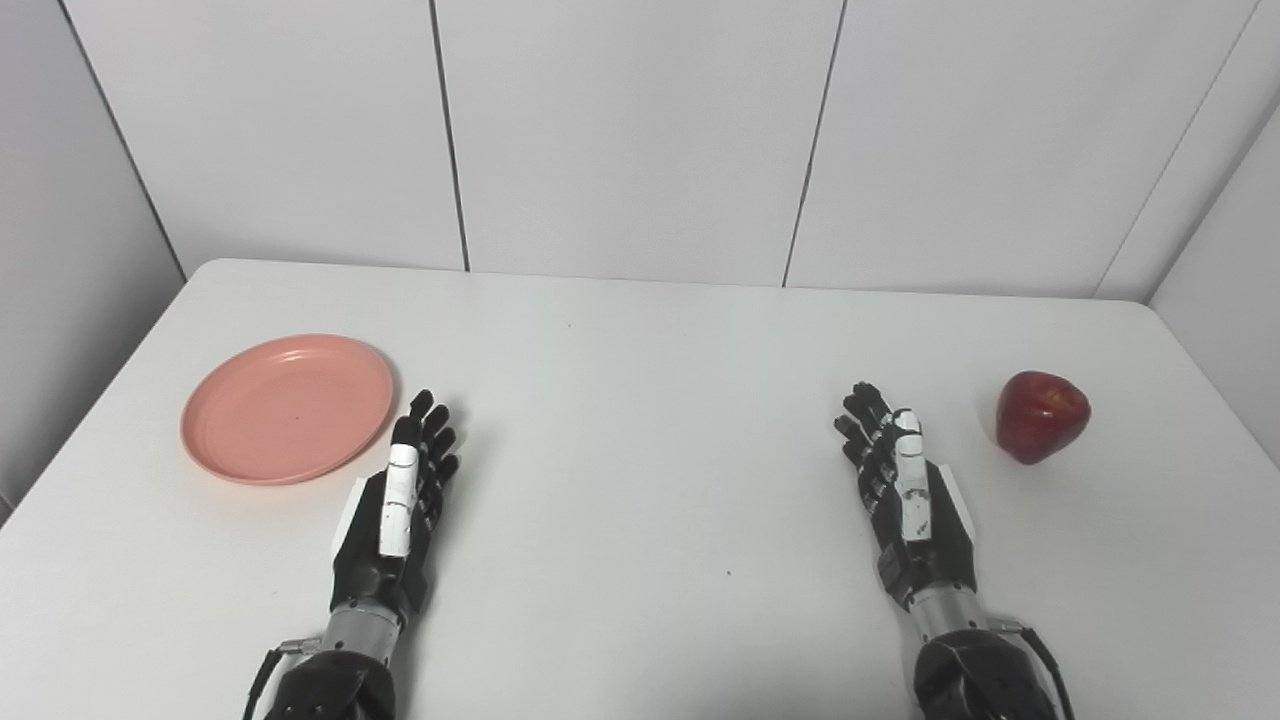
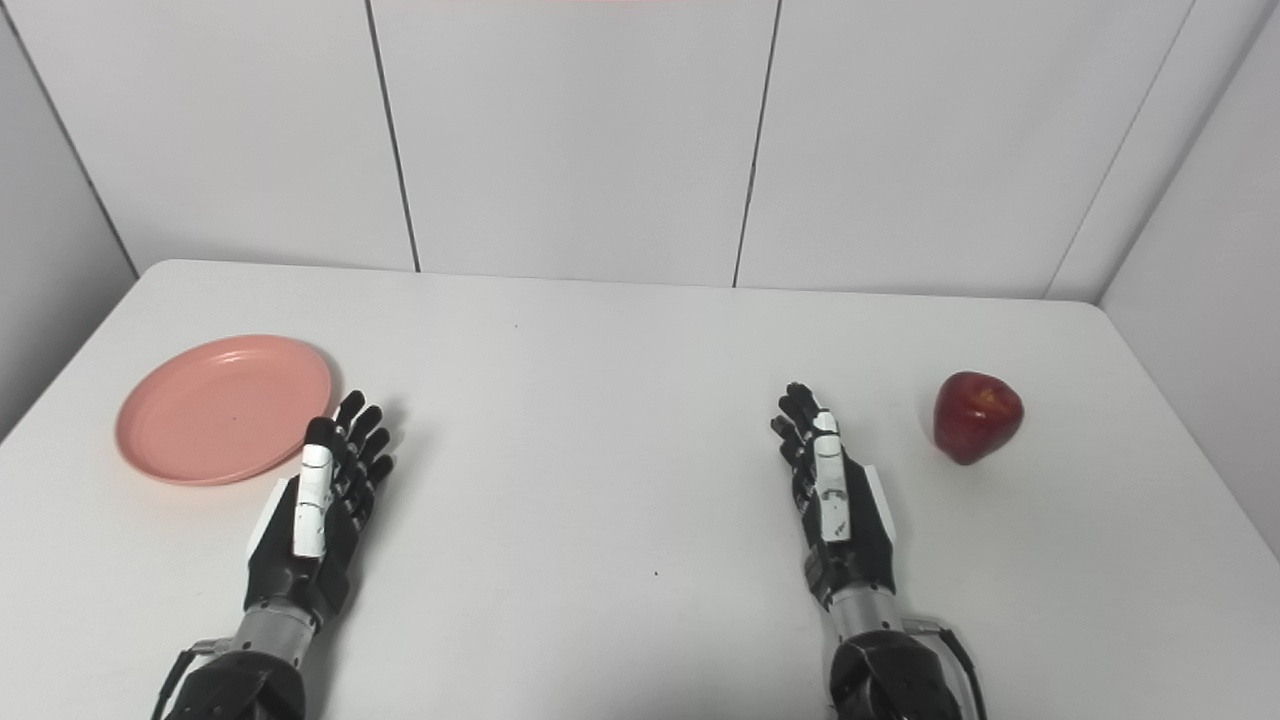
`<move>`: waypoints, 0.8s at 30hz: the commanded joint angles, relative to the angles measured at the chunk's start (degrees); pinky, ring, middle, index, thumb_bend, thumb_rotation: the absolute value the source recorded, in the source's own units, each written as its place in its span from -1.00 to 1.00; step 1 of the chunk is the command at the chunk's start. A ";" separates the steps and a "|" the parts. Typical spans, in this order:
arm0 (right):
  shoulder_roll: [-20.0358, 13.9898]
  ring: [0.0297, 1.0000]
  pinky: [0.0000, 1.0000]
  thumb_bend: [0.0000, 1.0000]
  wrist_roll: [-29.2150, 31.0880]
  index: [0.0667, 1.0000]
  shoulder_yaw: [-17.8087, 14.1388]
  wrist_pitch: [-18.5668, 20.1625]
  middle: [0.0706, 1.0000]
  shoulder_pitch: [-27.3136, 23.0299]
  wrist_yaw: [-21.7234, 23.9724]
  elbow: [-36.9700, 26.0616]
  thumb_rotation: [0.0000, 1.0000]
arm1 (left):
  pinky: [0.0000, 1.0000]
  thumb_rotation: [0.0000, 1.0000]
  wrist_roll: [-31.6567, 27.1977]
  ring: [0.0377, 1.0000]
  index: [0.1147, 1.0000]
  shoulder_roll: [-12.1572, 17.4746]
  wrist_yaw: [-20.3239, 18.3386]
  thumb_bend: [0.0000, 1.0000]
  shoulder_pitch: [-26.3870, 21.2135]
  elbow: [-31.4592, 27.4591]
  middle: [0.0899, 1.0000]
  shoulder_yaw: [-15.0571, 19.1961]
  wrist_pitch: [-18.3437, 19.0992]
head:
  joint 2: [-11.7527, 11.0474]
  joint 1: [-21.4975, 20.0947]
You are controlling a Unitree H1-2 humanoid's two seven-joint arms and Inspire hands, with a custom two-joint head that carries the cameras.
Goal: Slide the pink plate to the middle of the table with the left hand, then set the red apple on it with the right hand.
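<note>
Where both forearms enter from the bottom edge, they are cut off, so we see only the wrists and hands. Our left hand (image 1: 395, 510) lies edge-on over the white table (image 1: 640, 520), fingers extended and slightly spread, holding nothing. Whether it touches the tabletop cannot be determined. Our right hand (image 1: 905, 495) is in the same posture, fingers straight and apart, empty.

The pink plate (image 1: 287, 408) sits flat on the table just beyond and to the outer side of the left hand; in the left eye view the fingertips appear beside its rim without clear contact. The right eye view shows no clear strip of table between that rim and the hand. The red apple (image 1: 1041, 416) stands on the table to the outer side of the right hand, apart from it and well apart from the plate.

White wall panels (image 1: 640, 130) with dark seams rise behind the table. Nothing lies between either hand and its nearby object.
</note>
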 commanded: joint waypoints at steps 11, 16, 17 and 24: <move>0.12 0.87 1.00 0.75 0.01 0.82 0.31 0.47 0.87 -0.29 0.23 0.18 1.00 | 1.00 1.00 0.38 1.00 1.00 1.51 -0.43 0.38 3.17 -0.65 1.00 0.21 -1.58 | 0.00 0.07; 0.14 0.87 1.00 0.75 -0.08 0.83 0.34 0.41 0.87 -0.28 0.19 0.31 1.00 | 1.00 1.00 0.36 1.00 1.00 1.59 -0.52 0.38 3.15 -0.58 1.00 0.20 -1.60 | 0.00 -0.03; 0.15 0.87 1.00 0.75 -0.09 0.83 0.34 0.41 0.87 -0.28 0.18 0.34 1.00 | 1.00 1.00 0.30 1.00 1.00 1.62 -0.58 0.37 3.14 -0.55 1.00 0.20 -1.63 | 0.00 -0.03; 0.14 0.87 1.00 0.74 -0.08 0.83 0.40 0.42 0.87 -0.26 0.24 0.34 1.00 | 1.00 1.00 -0.10 1.00 1.00 1.59 -0.73 0.36 3.09 -0.54 1.00 0.31 -1.47 | 0.00 -0.03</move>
